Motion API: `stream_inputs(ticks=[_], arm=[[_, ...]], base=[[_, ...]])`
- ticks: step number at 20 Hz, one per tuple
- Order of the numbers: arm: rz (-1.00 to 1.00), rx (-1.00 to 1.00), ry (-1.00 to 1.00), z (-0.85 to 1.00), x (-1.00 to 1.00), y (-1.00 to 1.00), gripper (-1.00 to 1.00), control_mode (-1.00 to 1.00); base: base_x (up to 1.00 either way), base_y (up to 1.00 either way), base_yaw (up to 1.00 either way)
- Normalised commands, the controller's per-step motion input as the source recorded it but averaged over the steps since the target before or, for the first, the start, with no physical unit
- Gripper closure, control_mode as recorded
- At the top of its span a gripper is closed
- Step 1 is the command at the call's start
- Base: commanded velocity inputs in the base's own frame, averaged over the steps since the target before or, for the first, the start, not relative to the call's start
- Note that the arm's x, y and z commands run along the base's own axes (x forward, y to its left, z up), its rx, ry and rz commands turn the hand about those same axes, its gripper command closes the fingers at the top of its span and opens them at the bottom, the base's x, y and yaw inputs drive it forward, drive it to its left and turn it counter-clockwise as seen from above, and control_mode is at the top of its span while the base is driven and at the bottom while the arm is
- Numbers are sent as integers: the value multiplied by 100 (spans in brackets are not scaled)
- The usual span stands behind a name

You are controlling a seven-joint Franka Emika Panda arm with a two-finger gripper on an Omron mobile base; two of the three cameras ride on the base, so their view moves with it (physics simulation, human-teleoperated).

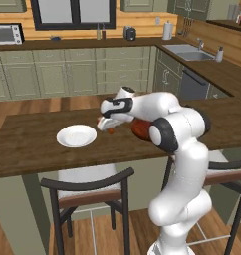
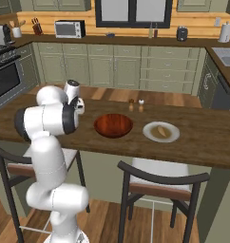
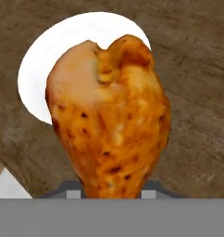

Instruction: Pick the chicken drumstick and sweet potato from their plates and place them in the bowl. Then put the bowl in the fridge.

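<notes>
My gripper (image 1: 105, 124) is shut on the chicken drumstick (image 3: 109, 115), a glossy orange-brown piece held by its thin end, thick end pointing away. It hangs just above the wooden counter, between an empty white plate (image 1: 76, 135) to the left and the reddish-brown bowl (image 2: 113, 125) to the right. In the hand view that empty plate (image 3: 44, 65) lies behind the drumstick. My arm covers part of the bowl (image 1: 140, 129) in the left base view. The sweet potato (image 2: 162, 131) lies on a second white plate (image 2: 150, 135) right of the bowl. The fridge is out of view.
Two small shakers (image 2: 136, 105) stand on the counter behind the bowl. Dark-framed stools (image 1: 90, 191) (image 2: 159, 187) sit under the counter's near edge. Green cabinets, a sink (image 1: 188, 51) and a stove line the far walls.
</notes>
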Motion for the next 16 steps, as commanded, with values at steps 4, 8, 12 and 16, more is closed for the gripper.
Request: stream_inputs(ticks=[4,8,12,16], arm=[[-12,6,-10,9,-30,-100,100,-100],[-17,4,-8,43,10,-100,100,-100],[-17,0,-1,56,35,-100,100,-100],[-16,-1,4,7,54,-100,100,-100]], base=[[0,0,0],[0,0,0],[0,0,0],[0,0,0]])
